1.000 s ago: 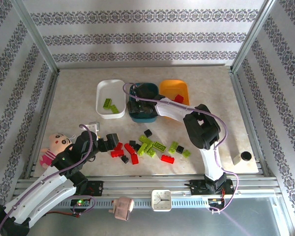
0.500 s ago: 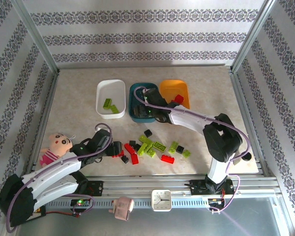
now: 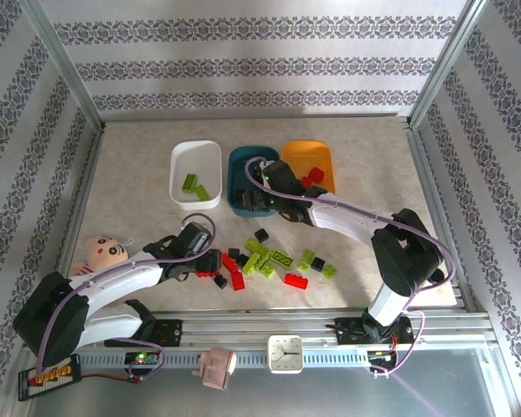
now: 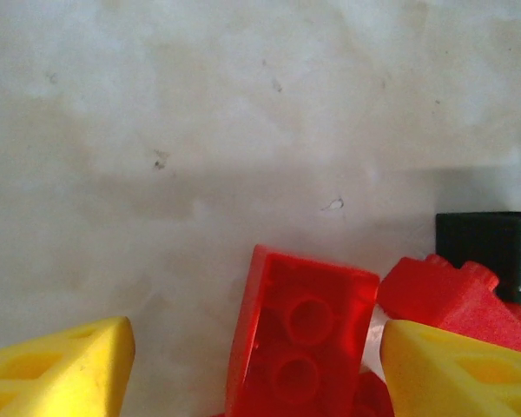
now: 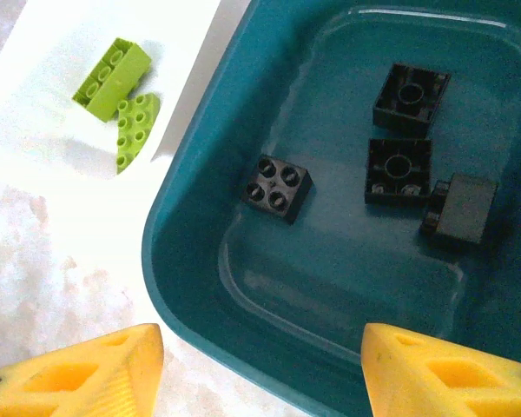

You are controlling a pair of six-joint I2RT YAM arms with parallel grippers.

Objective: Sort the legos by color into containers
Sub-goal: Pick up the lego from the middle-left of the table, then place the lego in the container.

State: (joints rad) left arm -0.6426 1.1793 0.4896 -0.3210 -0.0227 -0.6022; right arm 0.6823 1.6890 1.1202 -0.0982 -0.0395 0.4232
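Beige mottled worktop (image 3: 130, 165) carries a shallow white plastic tub (image 3: 195, 156), a dark teal tub (image 3: 239, 169) and an orange tub (image 3: 308, 155) in a row; right hand (image 5: 260, 343) hovers spread over the teal tub, which holds four black studded bricks (image 5: 276, 188); left hand (image 4: 256, 334), fingers apart, straddles a red studded brick (image 4: 300, 339) in the loose pile (image 3: 269, 261) near the worktop's front; two lime bricks (image 5: 113, 76) lie in the white tub.

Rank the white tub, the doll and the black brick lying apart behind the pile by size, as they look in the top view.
Largest: white tub.
Middle: doll.
Smallest by far: black brick.
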